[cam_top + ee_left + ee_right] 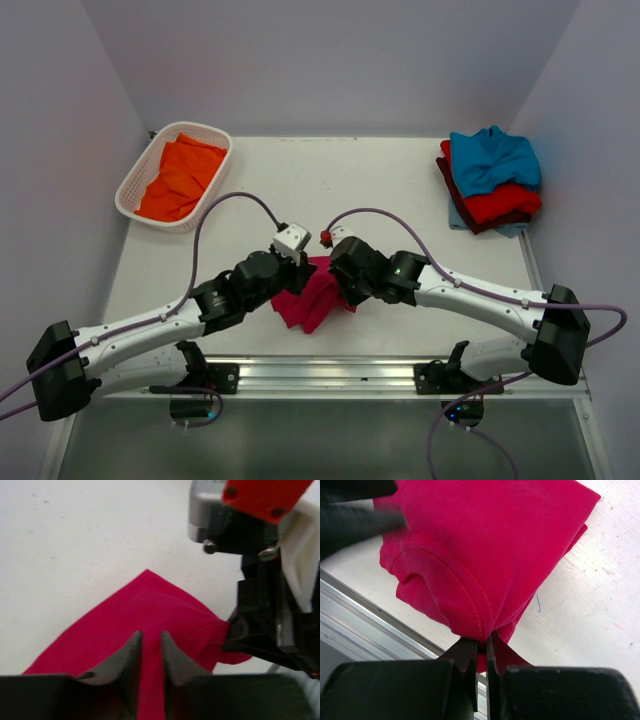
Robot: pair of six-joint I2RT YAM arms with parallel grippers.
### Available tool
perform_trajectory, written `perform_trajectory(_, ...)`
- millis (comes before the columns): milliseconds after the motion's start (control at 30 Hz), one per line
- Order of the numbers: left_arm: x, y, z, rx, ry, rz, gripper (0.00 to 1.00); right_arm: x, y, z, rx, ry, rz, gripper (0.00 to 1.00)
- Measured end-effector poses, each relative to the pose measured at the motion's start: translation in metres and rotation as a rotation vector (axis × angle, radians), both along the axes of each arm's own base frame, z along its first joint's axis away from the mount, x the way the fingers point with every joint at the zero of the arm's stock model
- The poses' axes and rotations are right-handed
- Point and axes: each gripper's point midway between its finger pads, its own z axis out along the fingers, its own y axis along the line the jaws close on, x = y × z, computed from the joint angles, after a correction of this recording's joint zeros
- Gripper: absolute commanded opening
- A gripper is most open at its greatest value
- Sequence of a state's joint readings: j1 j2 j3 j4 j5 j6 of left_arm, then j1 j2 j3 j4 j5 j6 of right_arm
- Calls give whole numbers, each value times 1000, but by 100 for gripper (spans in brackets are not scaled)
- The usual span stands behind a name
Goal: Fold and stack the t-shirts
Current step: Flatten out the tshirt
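Observation:
A crimson-pink t-shirt point(312, 297) lies bunched and partly folded at the near middle of the table, between both grippers. My left gripper point(300, 268) is slightly open, close to it point(151, 645); the cloth point(145, 605) spreads ahead of the fingers. My right gripper point(340, 272) is shut on a hemmed edge of the same shirt point(482, 642), and the cloth point(485, 545) fans out from the pinch. An orange t-shirt point(180, 177) lies in the basket. Teal-blue point(492, 158), red point(502, 203) and maroon point(450, 180) t-shirts sit stacked at the far right.
The white lattice basket point(132, 185) stands at the far left. A metal rail point(330, 375) runs along the table's near edge, also in the right wrist view point(365, 615). The right gripper's body point(265, 580) fills the right of the left wrist view.

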State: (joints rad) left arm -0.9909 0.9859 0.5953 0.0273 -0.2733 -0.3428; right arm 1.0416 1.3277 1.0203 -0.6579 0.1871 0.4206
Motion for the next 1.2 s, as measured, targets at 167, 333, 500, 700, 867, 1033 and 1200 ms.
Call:
perform_trajectory(167,-16,-33,-15,11,69,-149,54,0,0,-1,-1,1,-1,0)
perform_trajectory(333,-37,-43,-37,38,116,-244,54,-1,-2,-4,-7,7,-1,0)
perform_trajectory(500,-39,-47,-34,18,108,-262,53,0,-3,-4,-7,8,-5,0)
perform_trajectory(700,-32,-49,-36,16,94,-239,36,-2,-2,-4,-1,18,2,0)
perform_trajectory(867,-20,-53,-44,17,71,-194,0,-2,-6,-7,-11,29,-8,0)
perform_trajectory(1033,-14,-49,-46,27,56,-146,0,-2,-7,-9,-14,32,-9,0)
perform_trajectory(1200,-9,-40,-36,14,42,-91,0,0,-3,-6,8,22,-5,0)
